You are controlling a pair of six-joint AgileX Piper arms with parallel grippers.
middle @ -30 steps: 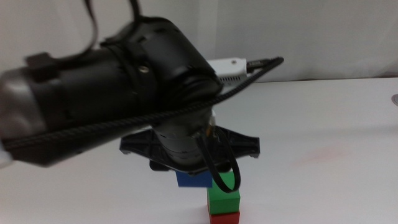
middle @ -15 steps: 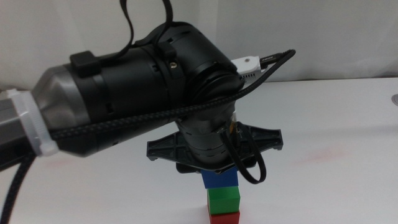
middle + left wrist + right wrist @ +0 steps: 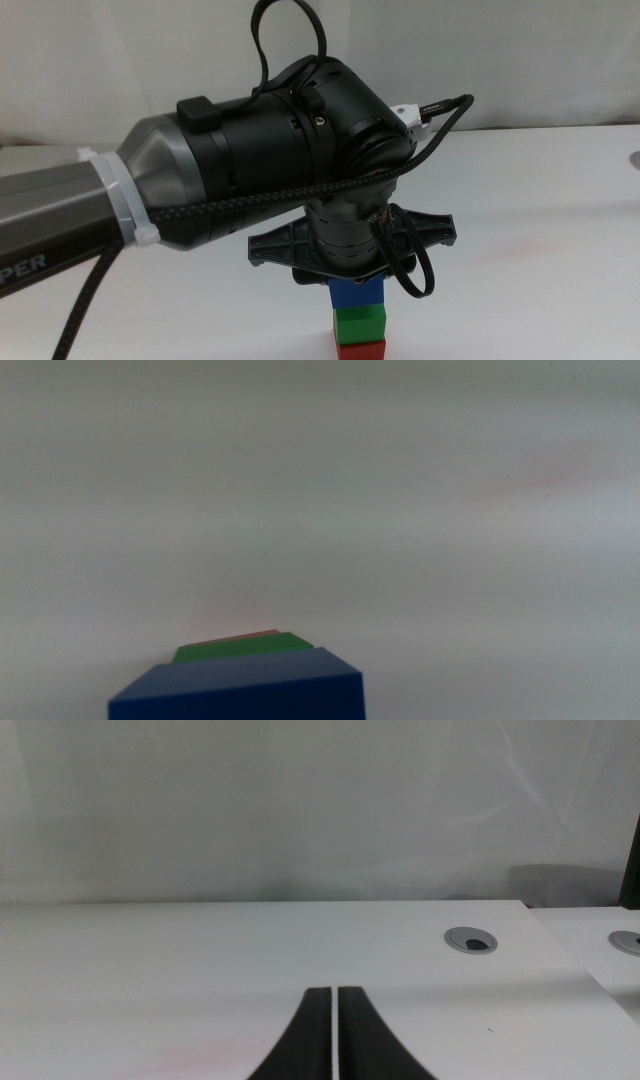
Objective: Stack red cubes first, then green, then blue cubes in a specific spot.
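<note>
Change since a second ago: over that second the left arm swung right and settled, so the blue cube [image 3: 356, 292], which hung off to the left of the pile, now sits squarely over the green cube [image 3: 359, 325].
Middle view, stack: red cube [image 3: 360, 350] at the bottom edge, green on it, blue on top, all on the white table [image 3: 540, 230] near the front edge.
Middle view, left gripper [image 3: 352, 276]: it sits directly above the blue cube, its wide black bracket just over the cube's top; the jaws still grip the cube.
Left wrist view: the blue cube [image 3: 240, 690] fills the near edge, with a sliver of green [image 3: 240, 651] and a trace of red [image 3: 243, 635] past it; no jaws show.
Right wrist view: the right gripper [image 3: 333, 1040] waits off to the side, jaws closed to a hairline gap and holding nothing; a grey grommet [image 3: 470, 940] sits in the tabletop beyond.
Risk: if the jaws open unevenly or the arm lifts at a slant, I'd expect the blue cube to drag sideways and topple the stack.
</note>
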